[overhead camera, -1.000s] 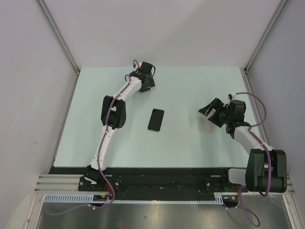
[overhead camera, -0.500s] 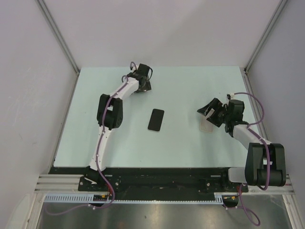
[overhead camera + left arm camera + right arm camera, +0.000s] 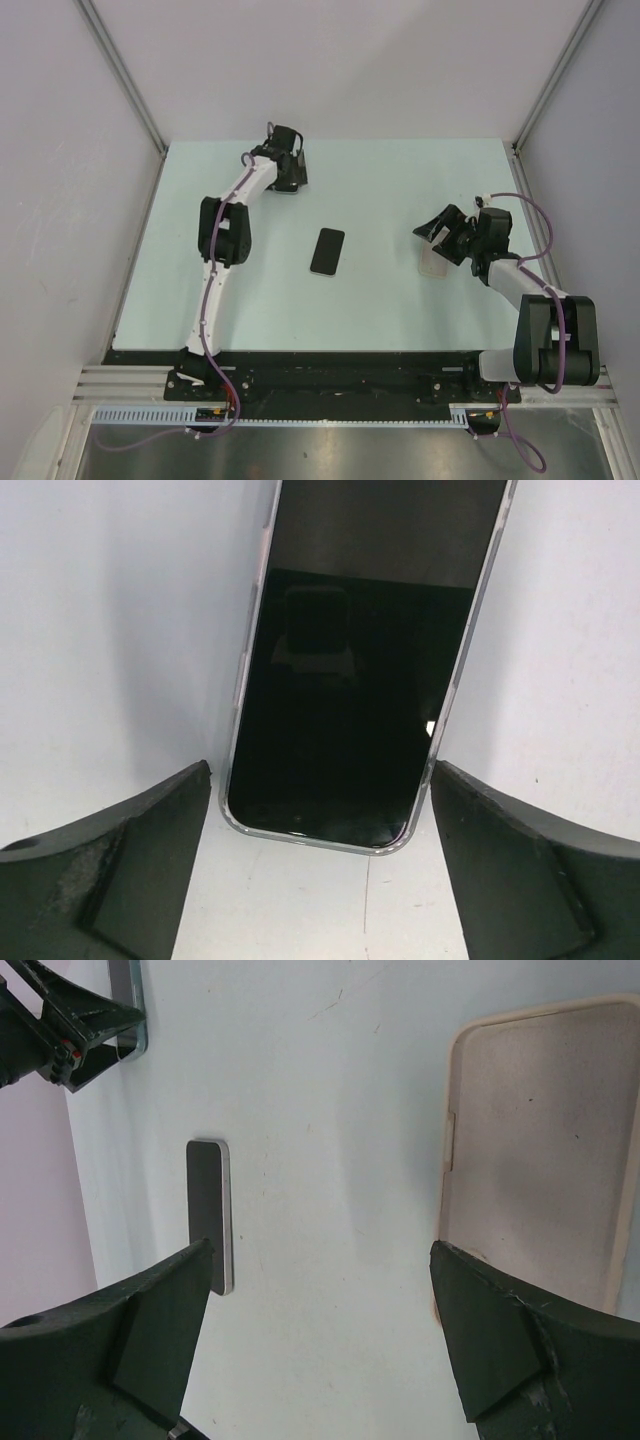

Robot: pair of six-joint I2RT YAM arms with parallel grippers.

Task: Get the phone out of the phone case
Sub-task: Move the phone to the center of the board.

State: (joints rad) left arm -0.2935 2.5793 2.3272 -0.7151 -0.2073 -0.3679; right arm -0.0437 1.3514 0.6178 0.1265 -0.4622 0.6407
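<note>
A black phone (image 3: 327, 250) with a silver rim lies flat, screen up, mid-table, outside the case. In the left wrist view a second phone (image 3: 350, 690) lies just ahead of my left gripper (image 3: 320, 770), whose jaws stand open on either side of its near end without touching it. That left gripper (image 3: 291, 180) is at the far side of the table. The cream phone case (image 3: 433, 262) lies empty, hollow side up, at the right. My right gripper (image 3: 441, 240) hovers open over the case's left edge. From the right wrist, the case (image 3: 540, 1150) and the mid-table phone (image 3: 210, 1215) lie well apart.
The pale green table (image 3: 400, 310) is walled by grey panels on the left, back and right. A black rail with the arm bases (image 3: 330, 385) runs along the near edge. The left arm (image 3: 60, 1030) shows in the right wrist view's top left corner.
The left gripper has swung to the left along the table's far side and turned. The right arm, the mid-table phone and the case have hardly moved.
</note>
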